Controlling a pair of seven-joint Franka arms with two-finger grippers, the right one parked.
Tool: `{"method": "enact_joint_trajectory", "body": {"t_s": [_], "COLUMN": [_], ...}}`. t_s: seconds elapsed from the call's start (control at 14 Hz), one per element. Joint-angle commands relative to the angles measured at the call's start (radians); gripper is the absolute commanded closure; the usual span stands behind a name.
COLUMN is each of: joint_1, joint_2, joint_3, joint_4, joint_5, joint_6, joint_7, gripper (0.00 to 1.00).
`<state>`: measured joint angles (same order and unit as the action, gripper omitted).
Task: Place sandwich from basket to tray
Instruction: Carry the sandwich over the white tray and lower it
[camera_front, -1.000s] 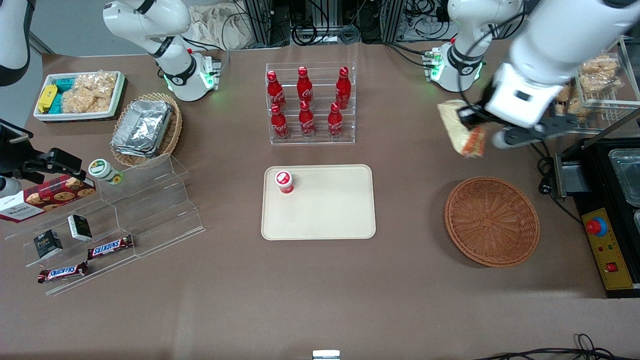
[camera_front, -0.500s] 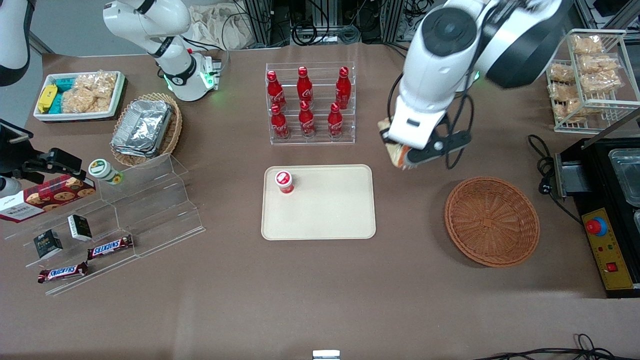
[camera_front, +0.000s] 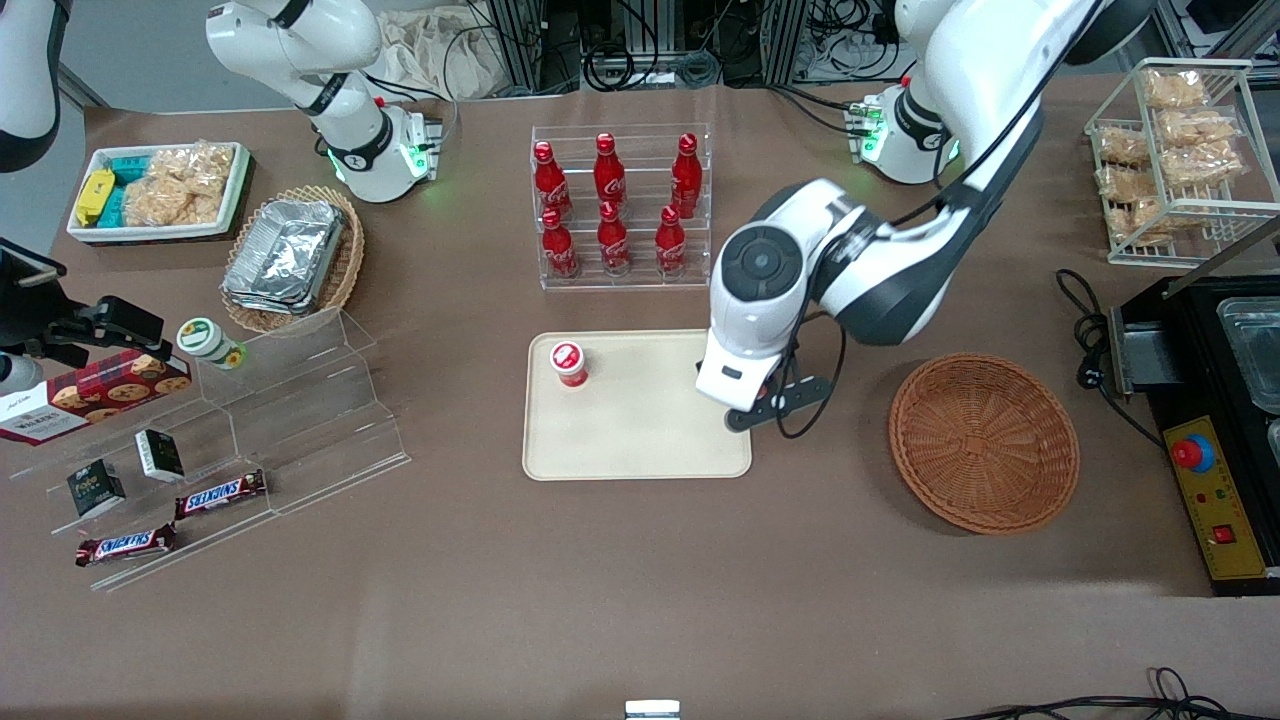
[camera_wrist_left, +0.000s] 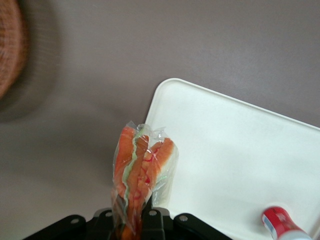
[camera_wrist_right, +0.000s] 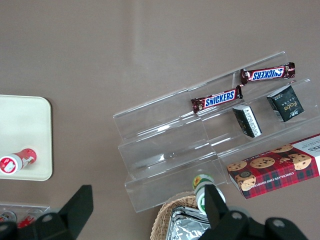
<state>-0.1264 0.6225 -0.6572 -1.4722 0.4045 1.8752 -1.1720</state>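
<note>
Six cola bottles, two Snickers bars, one tray, three baskets

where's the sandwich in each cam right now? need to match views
Front view: sandwich hidden under the working arm's wrist; the gripper sits over the tray edge nearest the basket.
Left wrist view: sandwich clamped in the gripper, hanging over the tray's corner.
Right wrist view: not in it.
Shared landmark: red-capped bottle on the tray.
</note>
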Motion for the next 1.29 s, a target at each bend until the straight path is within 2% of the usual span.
{"method": "enact_joint_trajectory", "body": {"t_s": [0.0,0.14,0.43,0.5,0.57,0.64,0.71,0.86,0.93,1.21], "joint_1": [-0.015,-0.018,-0.025,-0.028,-0.029,-0.029,-0.029,-0.029,-0.025,-0.018], "joint_2": [0.098,0.147,0.2,0.206,0.207,0.207,0.209,0.201,0.192,0.073], "joint_3": [-0.006,-0.006,-0.004,-0.002,-0.002,-0.002,-0.002,-0.002,-0.002,-0.004], "joint_4": [0.027,0.018,0.018,0.019,0.019,0.019,0.019,0.019,0.026,0.033], "joint_5": [0.083,0.135,0.169,0.172,0.171,0.171,0.171,0.171,0.169,0.152], "joint_6": [0.054,0.085,0.139,0.14,0.145,0.148,0.15,0.147,0.147,0.11], "joint_7": [-0.052,-0.078,-0.087,-0.089,-0.087,-0.087,-0.087,-0.09,-0.107,-0.198], "gripper": [1.0,1.0,1.0,0.96,0.85,0.63,0.31,0.13,0.0,0.0]}}
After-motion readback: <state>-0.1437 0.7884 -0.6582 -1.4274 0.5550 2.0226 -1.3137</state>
